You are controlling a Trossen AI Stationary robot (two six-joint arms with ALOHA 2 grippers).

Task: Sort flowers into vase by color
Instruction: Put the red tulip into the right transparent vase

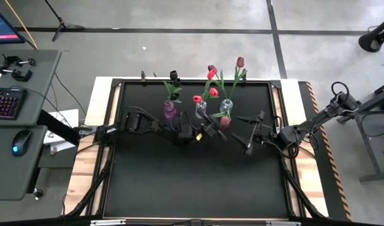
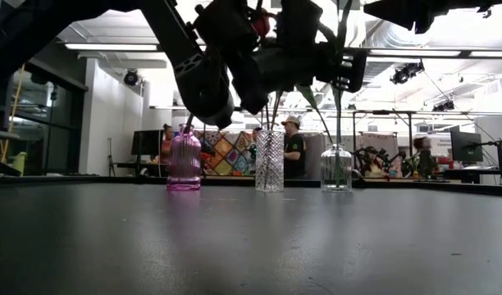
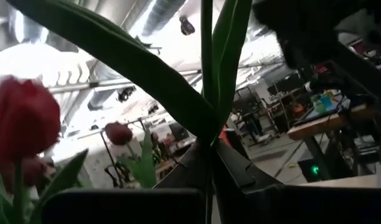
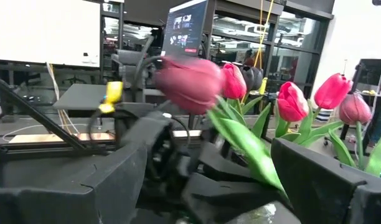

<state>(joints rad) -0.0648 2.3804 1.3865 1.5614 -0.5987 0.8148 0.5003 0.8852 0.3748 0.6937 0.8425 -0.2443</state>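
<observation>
Most flowers are standing in 3 vases (image 1: pixel 198 108) at 12 o'clock. The left gripper (image 1: pixel 215 130) is pinching 1 pink flower (image 1: pixel 224 122) just below them. The right gripper (image 1: pixel 247 134) is waiting spread wide at 3 o'clock.

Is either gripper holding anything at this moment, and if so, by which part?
The left gripper holds a tulip by its green stem, just below the leaves. The right gripper holds nothing, its fingers open.

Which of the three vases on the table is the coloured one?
The purple vase, at the left end of the row in the low view; the middle vase and the right-hand vase are clear glass.
</observation>
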